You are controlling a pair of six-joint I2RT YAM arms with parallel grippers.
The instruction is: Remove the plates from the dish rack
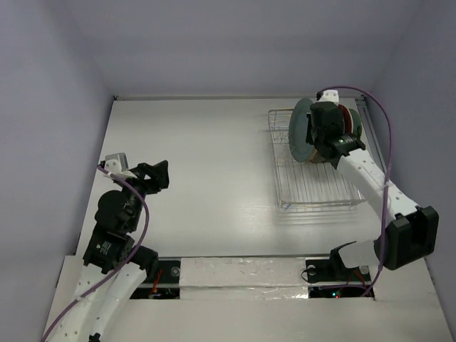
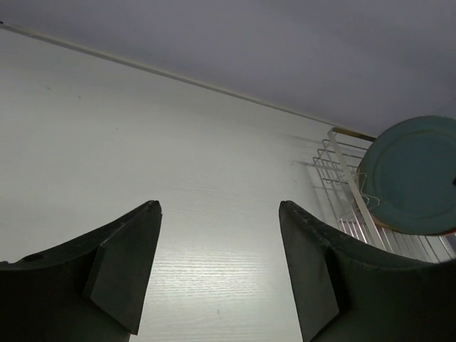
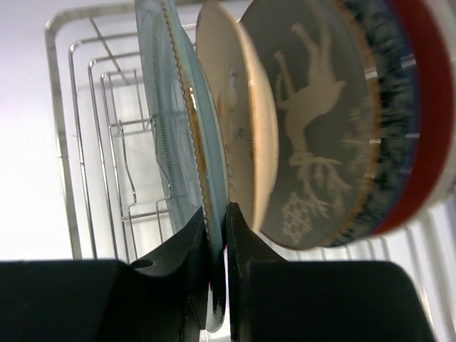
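1. The teal plate point(image 3: 169, 107), standing on edge at the far end of the dish rack point(image 1: 313, 191), was gripped at its rim by the right gripper point(image 3: 217, 217). The two dark fingers point(image 3: 187, 246) were drawn in tight against either face of the plate.
2. The left gripper point(image 2: 217, 210) was held spread wide with nothing between its fingers. It was above the white table point(image 1: 206, 157) on the left side, well apart from the rack.
3. In the right wrist view, the plate's edge below the pinch was covered by the fingers, so it could not be told whether the plate rested on the rack's wires. From above, the plates to the right of the teal one were largely masked by the right arm's wrist.
4. The rack was seen holding a row of upright plates, closely packed, with the teal one on the left. Next came a cream-faced plate point(image 3: 239, 135), then a grey-green plate point(image 3: 313, 128) bearing a pale deer figure and a speckled blue-black edge, then a red-rimmed plate point(image 3: 431, 107) cut off by the frame's right edge.
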